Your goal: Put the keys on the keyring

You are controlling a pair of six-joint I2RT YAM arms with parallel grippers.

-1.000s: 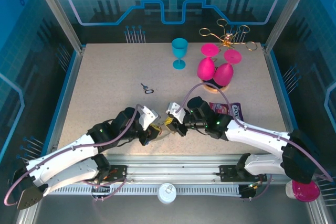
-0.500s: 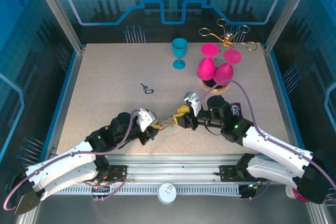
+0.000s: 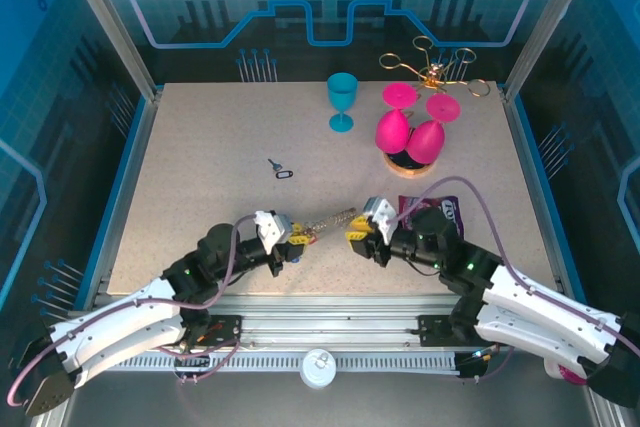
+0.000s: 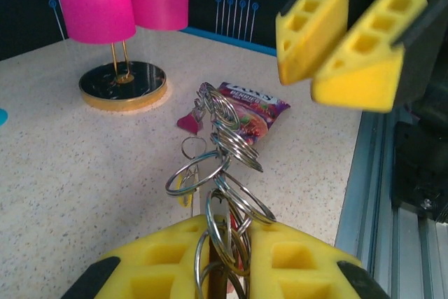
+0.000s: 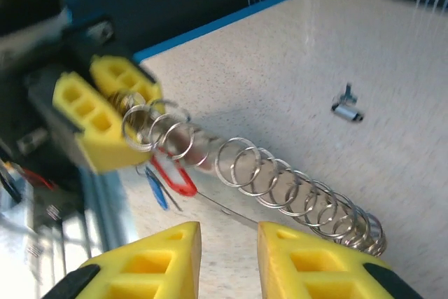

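The keyring (image 4: 227, 145) is a chain of silver rings, and my left gripper (image 4: 227, 232) is shut on its near end. In the top view the keyring (image 3: 330, 219) stretches right from the left gripper (image 3: 297, 237) toward the right gripper (image 3: 358, 237). Keys hang near the held end: a red tag (image 5: 176, 178), a blue one (image 5: 155, 188), a yellow one (image 4: 184, 194). My right gripper (image 5: 229, 232) is open just short of the keyring (image 5: 280, 180), with nothing between its fingers. One small dark key (image 3: 279, 169) lies alone further out on the table.
A teal goblet (image 3: 342, 99) stands at the back. Two pink goblets (image 3: 410, 132) hang upside down on a round black base, behind them a gold wire stand (image 3: 432, 65). A purple snack packet (image 3: 440, 209) lies by the right arm. The metal rail (image 3: 330, 307) runs along the near edge.
The right gripper has drawn away to the right from the left gripper. The keyring now lies stretched out between them, still gripped at its left end.
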